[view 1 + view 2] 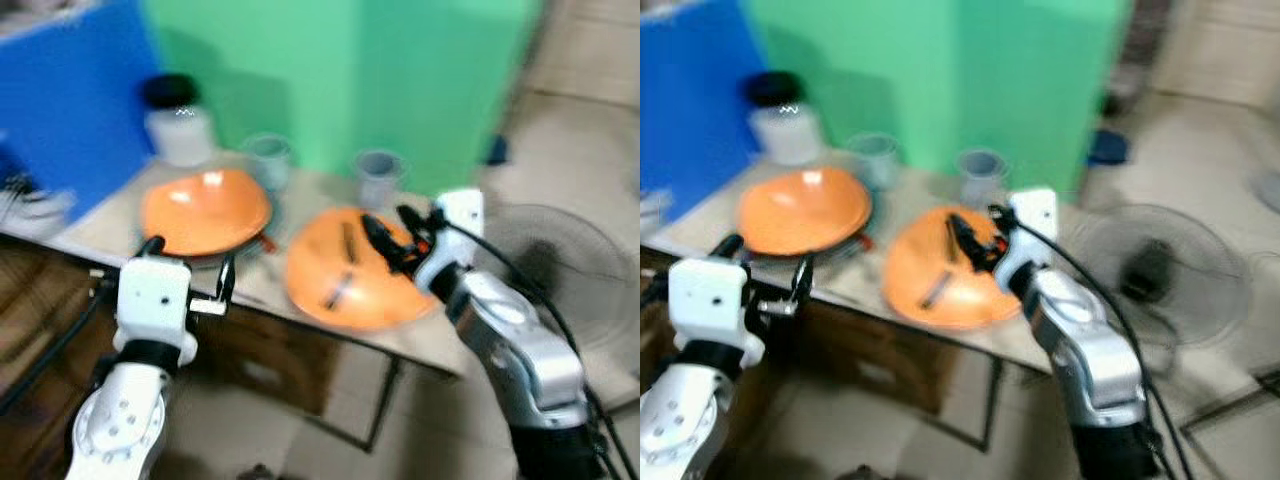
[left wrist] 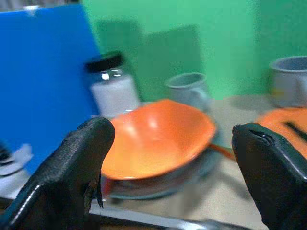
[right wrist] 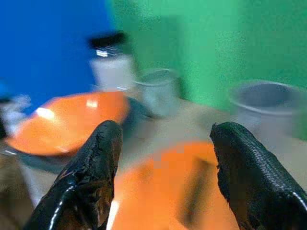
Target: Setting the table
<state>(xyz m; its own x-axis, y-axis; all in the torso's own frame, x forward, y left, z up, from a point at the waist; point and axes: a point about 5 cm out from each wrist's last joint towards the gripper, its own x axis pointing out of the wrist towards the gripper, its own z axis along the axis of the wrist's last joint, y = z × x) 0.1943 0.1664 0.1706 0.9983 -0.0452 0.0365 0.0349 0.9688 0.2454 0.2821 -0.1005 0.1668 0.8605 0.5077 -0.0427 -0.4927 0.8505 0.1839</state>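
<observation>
Head views blurred. Tabletop beige, backed by blue panel and green panel.

Orange bowl near the tabletop's left end, resting on a darker dish, tilted slightly. Orange plate at the front edge toward the right end, with dark strips on it; kind not discernible. White jar with black lid at the back left corner, against the panels. Two grey cups along the back edge: left cup just behind the bowl, right cup just behind the plate.

Right gripper over the plate's far right part, fingers spread apart, nothing between them; contact with plate not resolvable. Right wrist view: fingers wide apart above orange surface.

Left gripper at the front edge before the bowl, fingers parted, unloaded. Left wrist view: fingers well apart, bowl beyond them.

Floor fan on the tiles beyond the tabletop's right end.
</observation>
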